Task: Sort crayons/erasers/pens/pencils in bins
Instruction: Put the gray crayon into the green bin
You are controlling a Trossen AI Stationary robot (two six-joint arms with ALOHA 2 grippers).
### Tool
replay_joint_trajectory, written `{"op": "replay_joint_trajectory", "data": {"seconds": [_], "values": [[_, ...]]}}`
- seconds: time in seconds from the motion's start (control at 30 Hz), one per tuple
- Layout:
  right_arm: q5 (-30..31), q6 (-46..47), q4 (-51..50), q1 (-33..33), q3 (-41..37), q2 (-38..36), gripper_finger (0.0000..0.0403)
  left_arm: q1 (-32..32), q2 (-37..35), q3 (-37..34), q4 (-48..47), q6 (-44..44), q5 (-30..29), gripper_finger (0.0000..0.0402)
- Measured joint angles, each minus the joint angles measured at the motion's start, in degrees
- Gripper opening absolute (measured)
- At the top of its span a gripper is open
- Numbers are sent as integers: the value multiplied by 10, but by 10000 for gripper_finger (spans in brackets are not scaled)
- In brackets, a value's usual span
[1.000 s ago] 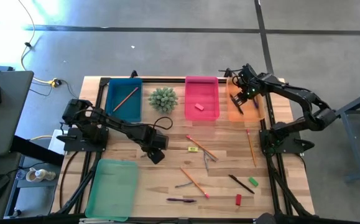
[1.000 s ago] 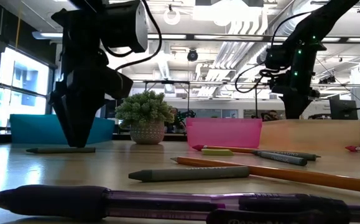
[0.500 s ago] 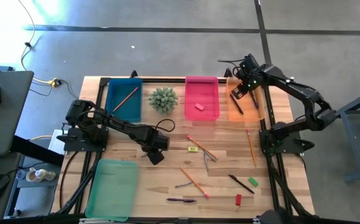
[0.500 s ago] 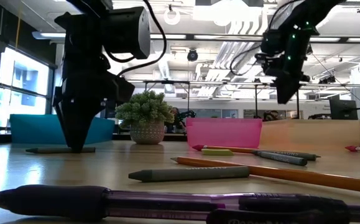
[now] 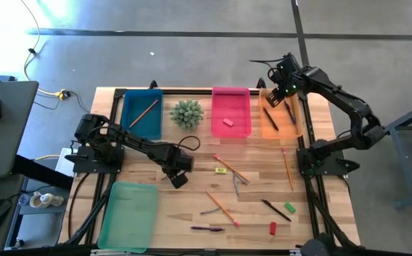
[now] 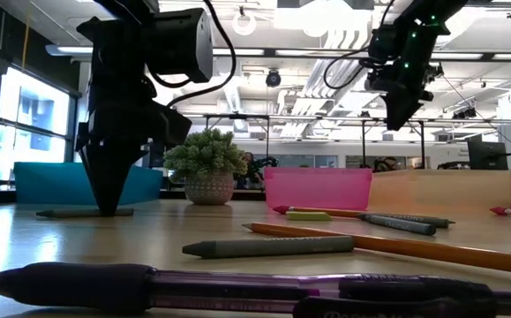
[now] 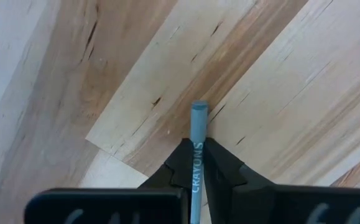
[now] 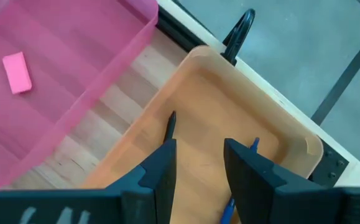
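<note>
A grey-blue crayon lies flat on the wood left of the table's middle, and my left gripper stands over it, shut on it; the low view shows the crayon under its fingertips. My right gripper hangs open and empty above the orange bin, which holds a black pen and a blue one. The pink bin holds a pink eraser. A pencil lies in the blue bin. My left gripper pinches the crayon's lettered shaft between its two fingers, which come from above, point down and lie across it. One end sticks out a little past the fingers. The crayon lies level on the table.
Loose on the wood at centre right lie pencils, a crayon, pens and small erasers. A spiky plant stands between the blue and pink bins. The green bin sits near left.
My left gripper has shut on the crayon without shifting place; the crayon stays on the table. My right gripper has risen out of the orange bin and drawn toward the table's far edge, still open.
</note>
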Motion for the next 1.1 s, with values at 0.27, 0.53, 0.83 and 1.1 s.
{"op": "replay_joint_trajectory", "data": {"seconds": [0.27,0.53,0.83,1.1], "values": [[-2,-22,-7,0,0,0,126,0,-20,8,0,-1,8,7],[-2,-25,-7,0,0,0,126,-7,-102,18,10,-40,2,6],[-2,-25,-7,0,-1,0,126,-59,-223,19,-79,-186,0,6],[-2,-24,-4,0,-1,0,126,-171,-301,19,-179,-409,0,6]]}}
